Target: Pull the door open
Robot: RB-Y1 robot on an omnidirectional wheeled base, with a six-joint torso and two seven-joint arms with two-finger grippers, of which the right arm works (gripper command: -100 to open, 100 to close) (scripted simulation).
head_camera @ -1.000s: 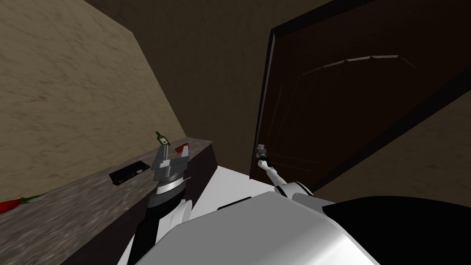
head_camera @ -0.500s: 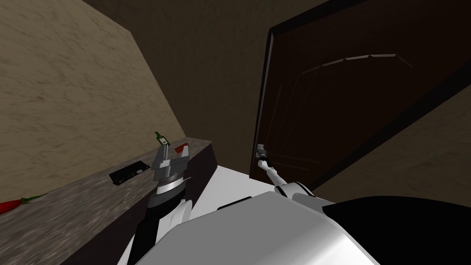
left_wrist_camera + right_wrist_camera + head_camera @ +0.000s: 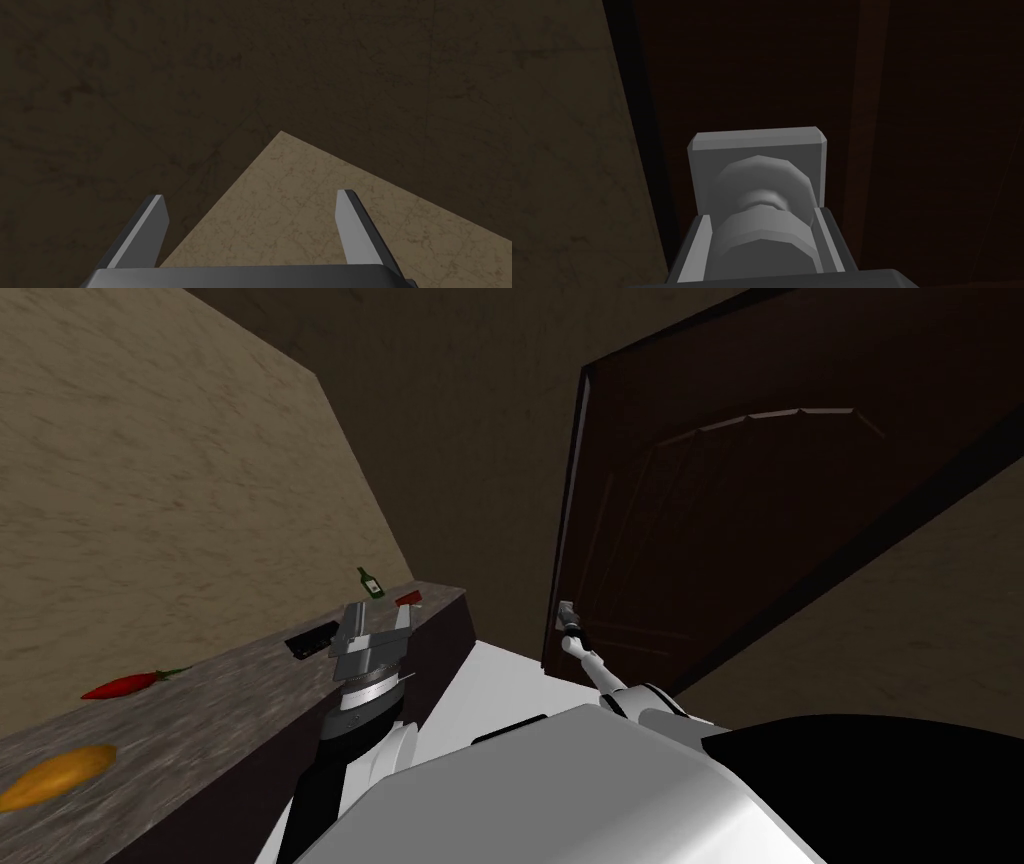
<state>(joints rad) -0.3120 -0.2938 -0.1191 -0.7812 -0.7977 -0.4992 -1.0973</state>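
A dark brown panelled door [image 3: 740,518] stands ajar ahead on my right, its free edge toward me. A grey knob [image 3: 762,235] on a square grey plate [image 3: 757,155] sits by that edge. My right gripper [image 3: 762,245] is shut on the knob, its fingers [image 3: 694,247] pressing both sides; in the head view the right gripper [image 3: 568,618] shows small at the door's edge. My left gripper [image 3: 375,623] is raised above the counter, open, with nothing between its fingers [image 3: 150,230].
A long stone-topped counter [image 3: 230,688] runs along the beige wall on my left. On it lie a dark flat box [image 3: 310,640], a green bottle [image 3: 370,582], a red item [image 3: 408,599], a red chilli [image 3: 125,685] and an orange object [image 3: 55,773].
The view has shifted: counter items slid toward the far end and an orange object came into view, so I have moved back. The door's free edge has swung slightly toward me.
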